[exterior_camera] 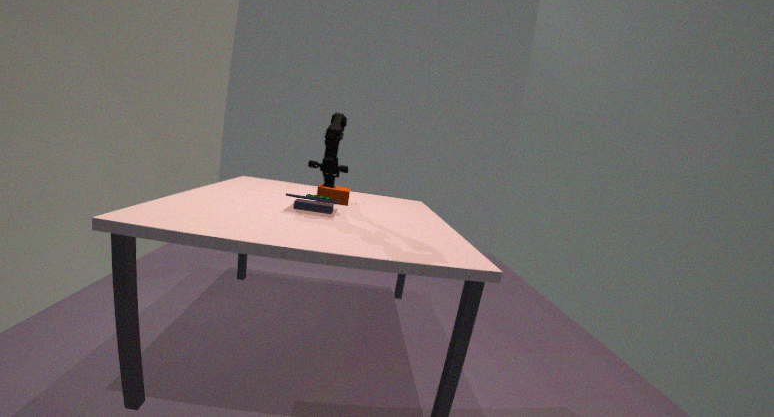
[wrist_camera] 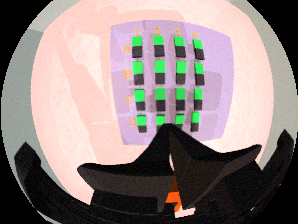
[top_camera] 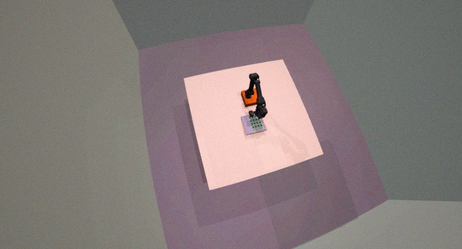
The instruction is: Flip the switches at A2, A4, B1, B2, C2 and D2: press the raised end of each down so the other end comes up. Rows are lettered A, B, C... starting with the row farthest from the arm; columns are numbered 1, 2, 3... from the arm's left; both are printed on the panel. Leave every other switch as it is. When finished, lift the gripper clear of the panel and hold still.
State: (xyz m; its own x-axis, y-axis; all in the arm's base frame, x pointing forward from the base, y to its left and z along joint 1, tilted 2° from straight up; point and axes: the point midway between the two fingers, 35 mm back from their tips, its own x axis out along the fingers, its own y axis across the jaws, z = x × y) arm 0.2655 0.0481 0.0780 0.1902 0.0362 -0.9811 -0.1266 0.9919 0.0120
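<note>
The lilac panel [wrist_camera: 220, 55] [top_camera: 248, 130] holds rows A to D and columns 1 to 4 of green-and-black switches. In the wrist view A2 [wrist_camera: 159, 46], A4 [wrist_camera: 198, 49], B1 [wrist_camera: 138, 73], B2 [wrist_camera: 160, 72] and C2 [wrist_camera: 160, 99] show whole, green half toward the far side. D2 [wrist_camera: 160, 119] shows its green half; its dark end is partly behind the fingertips. Which end of each is raised is too fine to tell. My gripper [wrist_camera: 170, 126] [exterior_camera: 329, 185] is shut and empty, its tips appearing by the near side of D2 and D3. Tip height is unclear.
The orange base block [top_camera: 249, 100] [exterior_camera: 336, 195] of the arm stands behind the panel in the exterior view. The other switches, such as C3 [wrist_camera: 180, 98] and D1 [wrist_camera: 141, 122], stand close beside the named ones. The pale table [top_camera: 219, 156] [exterior_camera: 216, 219] carries everything.
</note>
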